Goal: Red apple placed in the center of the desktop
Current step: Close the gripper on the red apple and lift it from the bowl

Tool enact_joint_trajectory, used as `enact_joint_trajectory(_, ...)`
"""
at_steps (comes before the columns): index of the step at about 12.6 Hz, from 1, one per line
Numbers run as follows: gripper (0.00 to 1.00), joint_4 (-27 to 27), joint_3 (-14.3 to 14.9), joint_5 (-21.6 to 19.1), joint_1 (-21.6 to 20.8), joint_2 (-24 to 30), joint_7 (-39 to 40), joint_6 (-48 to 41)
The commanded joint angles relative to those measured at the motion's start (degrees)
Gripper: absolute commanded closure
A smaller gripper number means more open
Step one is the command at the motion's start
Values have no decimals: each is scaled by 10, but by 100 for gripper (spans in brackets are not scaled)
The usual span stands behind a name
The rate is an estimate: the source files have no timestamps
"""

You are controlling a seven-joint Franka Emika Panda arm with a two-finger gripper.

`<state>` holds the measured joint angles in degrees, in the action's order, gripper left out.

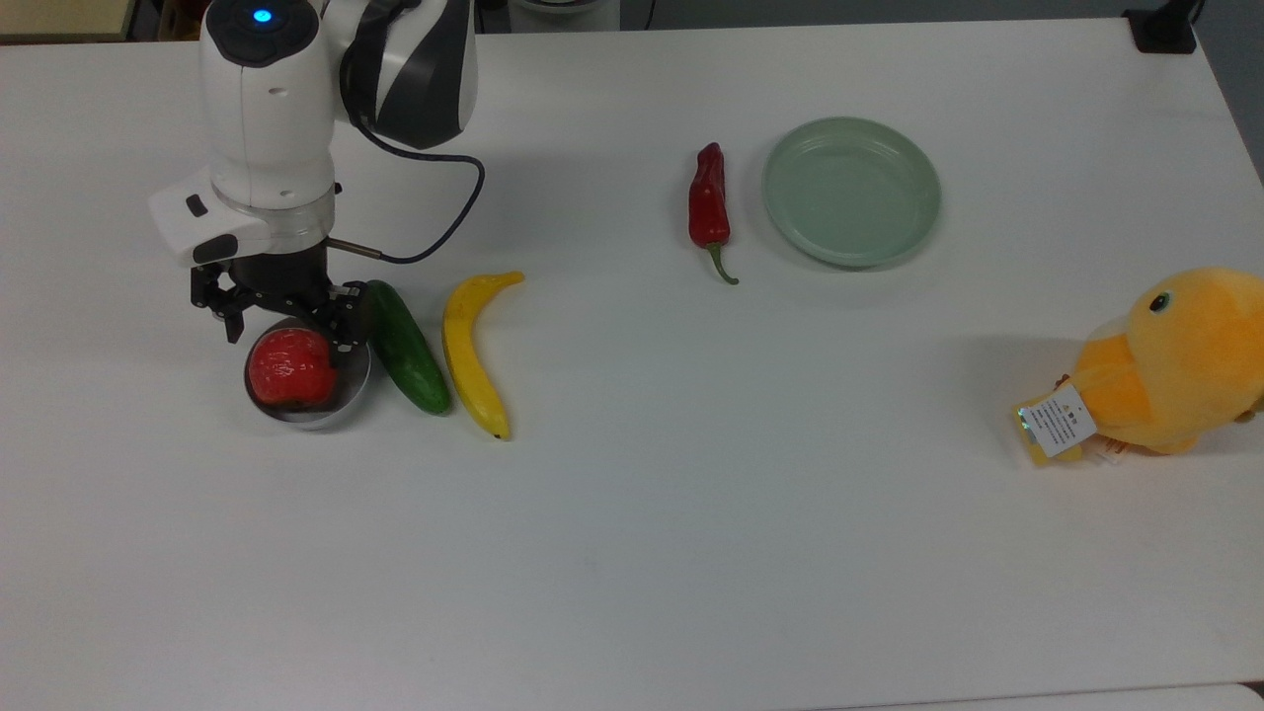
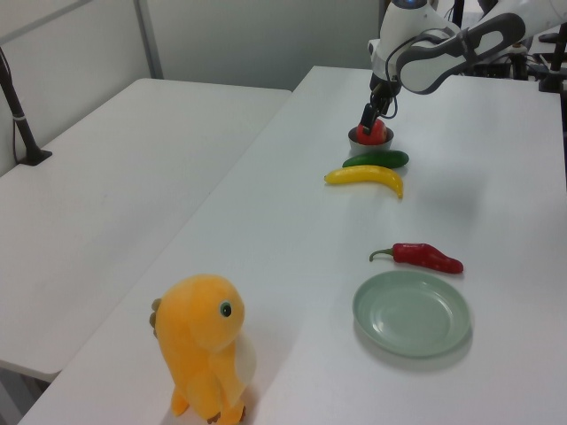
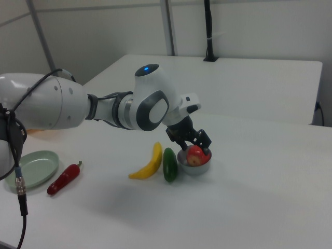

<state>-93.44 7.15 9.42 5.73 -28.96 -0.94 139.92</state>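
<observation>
The red apple point(image 1: 289, 367) lies in a small grey bowl point(image 1: 314, 415) at the top view's left, on the white desktop point(image 1: 691, 513). My gripper point(image 1: 287, 334) is low over the bowl and open, one finger on each side of the apple's far part, without clamping it. In the left view the apple point(image 2: 376, 134) is at the far end of the table, partly behind the gripper point(image 2: 369, 119). The right view has the apple point(image 3: 195, 155) in the bowl point(image 3: 194, 167), with the gripper point(image 3: 196, 146) just above it.
A green cucumber point(image 1: 403, 348) lies right beside the bowl, then a yellow banana point(image 1: 472, 351). A red chili pepper point(image 1: 709, 205) and a pale-green plate point(image 1: 851, 191) sit further to the top view's right. A yellow plush duck point(image 1: 1170, 360) stands at the right edge.
</observation>
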Motion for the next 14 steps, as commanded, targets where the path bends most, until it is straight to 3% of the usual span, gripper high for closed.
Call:
enact_joint_trajectory(1,0,21,8,10,-3,-24,10,8)
enact_joint_trajectory(2,1,21,8,14,-3,-25,10,8)
enact_joint_trajectory(5,45,21,8,21,-3,-26,7,8)
enact_joint_trajectory(6,51,21,8,21,-3,-26,7,8)
enact_joint_trajectory(14,55,0,-3,9,-5,9,3,-1)
